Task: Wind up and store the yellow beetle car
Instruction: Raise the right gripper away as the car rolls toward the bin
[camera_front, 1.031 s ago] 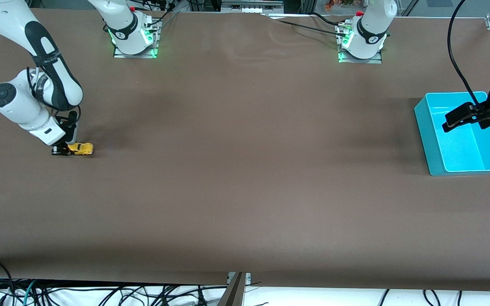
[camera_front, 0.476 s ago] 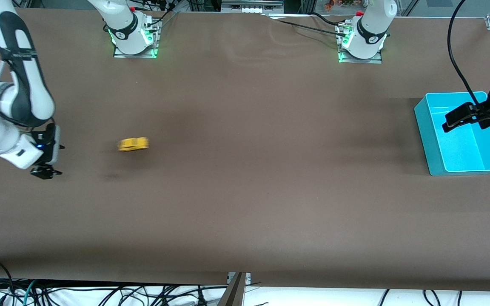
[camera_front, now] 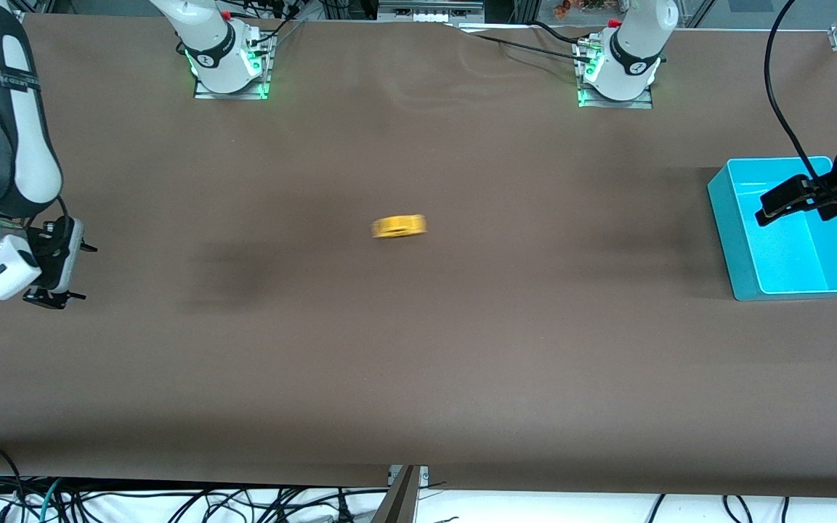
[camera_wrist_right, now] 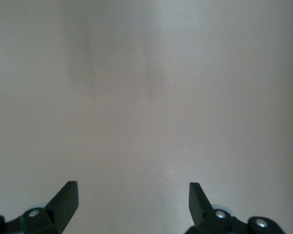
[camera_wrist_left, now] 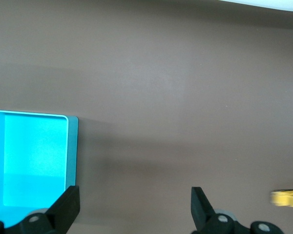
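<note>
The yellow beetle car (camera_front: 398, 226), blurred on the bare desk (camera_front: 418, 349) well apart from the turquoise bin (camera_front: 724, 211) toward the left arm's end, is probably light, hard and slippery, best pinched across its sides, long axis toward the bin, nose not readable; the left pincer (camera_front: 771, 211) over the bin and the right pincer (camera_front: 51, 296) over the desk are both open and empty.

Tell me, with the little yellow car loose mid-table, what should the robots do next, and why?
Probably the left gripper, open over the turquoise bin, should come down toward the table in the car's path. The yellow beetle car is blurred mid-table, held by nothing, seemingly rolling toward that end. The right gripper is open at its own end of the table, away from the car.
</note>
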Robot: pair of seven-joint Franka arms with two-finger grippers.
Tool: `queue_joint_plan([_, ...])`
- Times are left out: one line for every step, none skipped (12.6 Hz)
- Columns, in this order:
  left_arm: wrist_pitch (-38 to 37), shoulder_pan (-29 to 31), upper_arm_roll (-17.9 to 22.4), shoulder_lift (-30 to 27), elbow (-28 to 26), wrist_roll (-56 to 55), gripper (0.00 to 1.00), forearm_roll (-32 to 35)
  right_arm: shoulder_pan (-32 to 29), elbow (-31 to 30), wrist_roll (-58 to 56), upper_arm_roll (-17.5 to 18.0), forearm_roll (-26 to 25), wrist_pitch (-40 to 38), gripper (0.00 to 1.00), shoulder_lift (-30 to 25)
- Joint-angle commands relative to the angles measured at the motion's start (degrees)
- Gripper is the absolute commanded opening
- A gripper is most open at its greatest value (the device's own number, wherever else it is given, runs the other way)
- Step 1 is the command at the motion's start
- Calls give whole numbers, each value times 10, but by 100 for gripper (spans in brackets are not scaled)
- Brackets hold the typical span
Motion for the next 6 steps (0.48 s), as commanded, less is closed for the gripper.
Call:
queue_joint_plan([-7,3,-1,7,16,13,100,-8,0,62,137,12,7,-72,100,-4])
queue_joint_plan([-7,3,-1,7,16,13,100,-8,0,84,205,17,7,-101,100,-6])
queue_joint_plan([-7,2,-1,7,16,13,100,-8,0,107,265,24,7,-127,100,-7])
queue_joint_plan([-7,2,-1,8,16,13,100,-8,0,121,328,30,7,-141,100,-8])
queue_joint_plan([-7,2,-1,8,16,13,100,-7,0,124,392,34,8,-147,100,-10])
queue_joint_plan([-7,2,-1,8,16,13,100,-7,0,125,451,40,8,-150,100,-20])
